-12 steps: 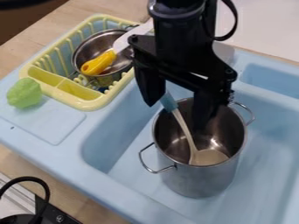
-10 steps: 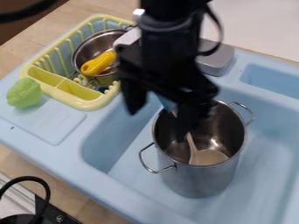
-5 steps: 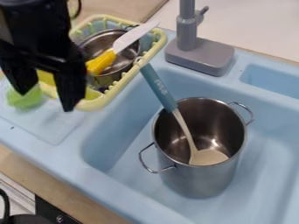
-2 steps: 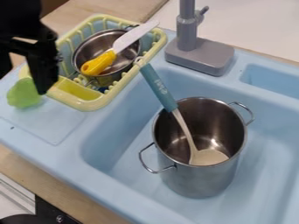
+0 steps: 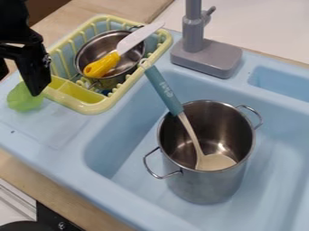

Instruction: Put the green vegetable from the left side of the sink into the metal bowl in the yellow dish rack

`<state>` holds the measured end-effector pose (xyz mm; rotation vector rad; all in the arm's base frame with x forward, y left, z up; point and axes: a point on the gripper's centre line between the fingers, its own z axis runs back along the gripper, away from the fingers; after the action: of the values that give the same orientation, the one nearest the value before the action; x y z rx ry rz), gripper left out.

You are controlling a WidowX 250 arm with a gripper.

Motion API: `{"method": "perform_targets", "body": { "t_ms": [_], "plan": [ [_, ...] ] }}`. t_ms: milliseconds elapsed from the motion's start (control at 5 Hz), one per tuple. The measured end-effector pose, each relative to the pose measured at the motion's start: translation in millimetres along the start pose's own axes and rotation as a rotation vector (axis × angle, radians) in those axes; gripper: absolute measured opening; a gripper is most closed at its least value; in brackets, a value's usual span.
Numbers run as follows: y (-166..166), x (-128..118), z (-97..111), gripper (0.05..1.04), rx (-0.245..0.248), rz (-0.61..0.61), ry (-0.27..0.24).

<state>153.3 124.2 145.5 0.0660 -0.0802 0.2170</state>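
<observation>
Hanging open, nothing seen between its fingers, gripper [image 5: 19,86] is by the green toy vegetable [image 5: 21,100], on the sink ledge [image 5: 45,126] beside the yellow rack [image 5: 91,108]. Clean grip likely needs fingers squarely straddling it, clear of the rack's rim.

A blue sink [image 5: 105,194] bears a pot [image 5: 206,187], rack [image 5: 91,108], faucet [image 5: 207,58] and green item [image 5: 23,101].

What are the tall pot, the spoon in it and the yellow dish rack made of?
Tall pot: metal, likely stainless; shiny grey, bright glints inside.
Spoon: matte plastic or silicone handle, by its even teal; pale head unclear.
Dish rack: probably moulded plastic, satin; uniform yellow, rounded edges.
</observation>
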Motion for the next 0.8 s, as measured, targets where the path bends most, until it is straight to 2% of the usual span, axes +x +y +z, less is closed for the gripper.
{"method": "perform_targets", "body": {
  "t_ms": [200,600,800],
  "plan": [
    [0.5,0.7,-7.5,1.001,-0.085,-0.044,-0.049],
    [-7.5,-1.1,-21.3,1.001,-0.047,-0.042,0.001],
    [-9.5,0.1,-27.9,0.967,-0.033,-0.028,0.025]
  ]
}}
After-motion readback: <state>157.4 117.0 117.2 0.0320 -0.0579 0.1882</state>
